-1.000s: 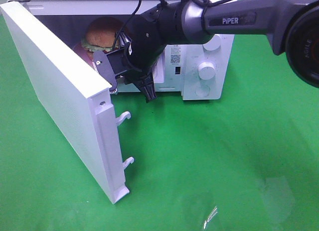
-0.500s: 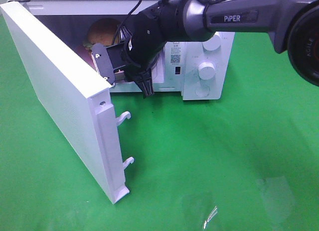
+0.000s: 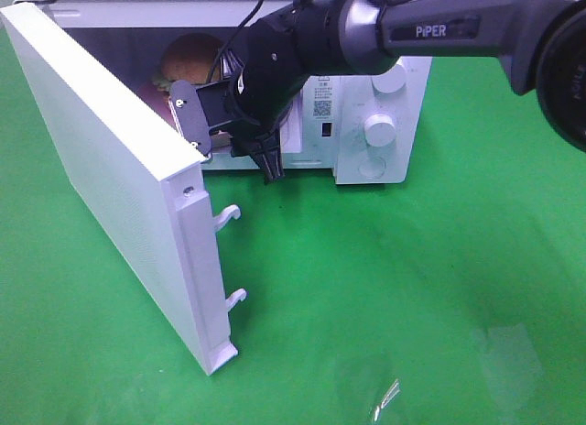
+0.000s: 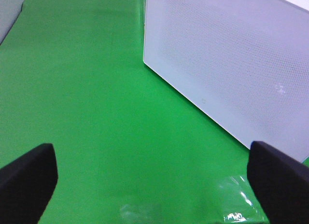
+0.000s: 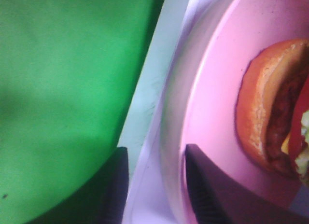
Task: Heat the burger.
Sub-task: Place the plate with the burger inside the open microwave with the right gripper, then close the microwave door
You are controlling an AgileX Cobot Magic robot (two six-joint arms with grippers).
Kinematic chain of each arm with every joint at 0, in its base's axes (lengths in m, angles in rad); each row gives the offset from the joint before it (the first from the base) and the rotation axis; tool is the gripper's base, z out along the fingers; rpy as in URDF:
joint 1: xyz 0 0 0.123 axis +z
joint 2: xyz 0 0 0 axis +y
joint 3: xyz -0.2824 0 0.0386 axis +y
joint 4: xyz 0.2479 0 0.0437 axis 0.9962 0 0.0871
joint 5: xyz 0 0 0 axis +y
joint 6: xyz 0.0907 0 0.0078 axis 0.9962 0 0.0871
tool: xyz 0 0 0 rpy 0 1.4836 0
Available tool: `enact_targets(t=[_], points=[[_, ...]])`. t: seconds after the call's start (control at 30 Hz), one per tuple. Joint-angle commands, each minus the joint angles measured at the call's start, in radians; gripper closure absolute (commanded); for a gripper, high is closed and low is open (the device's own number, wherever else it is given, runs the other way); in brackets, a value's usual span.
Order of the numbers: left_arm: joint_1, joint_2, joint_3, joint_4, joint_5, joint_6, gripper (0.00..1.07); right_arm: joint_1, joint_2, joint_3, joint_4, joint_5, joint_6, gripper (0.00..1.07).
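The burger (image 3: 188, 59) already sits inside the microwave (image 3: 352, 150), on a pink plate (image 5: 217, 89) resting on the oven's floor, so the loading part of the job looks done. In the right wrist view its glossy bun, brown filling and a fringe of lettuce lie toward the far side of the plate.

The right arm reaches into the cavity. The right end effector (image 5: 154, 156) has its fingers apart, straddling the plate's near rim; I see no pinch on it, so I judge the plate released.

The left end effector (image 4: 154, 175) is spread wide with nothing between its fingers. It hangs over the green table (image 3: 412, 288), just beside the outer face of the door (image 3: 110, 168).

What is left, as far as the views show: the door stands swung out wide, so nothing can be heated yet. The right arm must come clear of the opening, the door must be pushed shut – the left arm looks well placed for that – and then a knob (image 3: 378, 129) on the control panel needs turning.
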Motion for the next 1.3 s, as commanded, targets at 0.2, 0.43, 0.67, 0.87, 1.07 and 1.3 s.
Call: enact_targets(t=[0.2, 0.43, 0.67, 0.87, 1.07, 1.3], points=[[0.004, -0.015, 0.0, -0.006, -0.003, -0.004, 0.06, -0.002, -0.063, 0.103, 0.007, -0.085, 0.007, 0.45], [0.004, -0.015, 0.0, -0.006, -0.003, -0.004, 0.06, -0.002, -0.117, 0.191, -0.01, -0.142, 0.009, 0.3], [0.004, -0.015, 0.0, -0.006, -0.003, -0.004, 0.06, -0.002, -0.194, 0.313, -0.012, -0.221, 0.009, 0.31], [0.004, -0.015, 0.0, -0.006, -0.003, -0.004, 0.06, -0.002, -0.257, 0.4, -0.017, -0.239, 0.009, 0.31], [0.004, -0.015, 0.0, -0.006, -0.003, -0.004, 0.06, -0.003, -0.331, 0.491, -0.017, -0.264, 0.009, 0.31], [0.004, -0.015, 0.0, -0.006, -0.003, -0.004, 0.06, -0.003, -0.418, 0.581, -0.016, -0.275, 0.009, 0.31]])
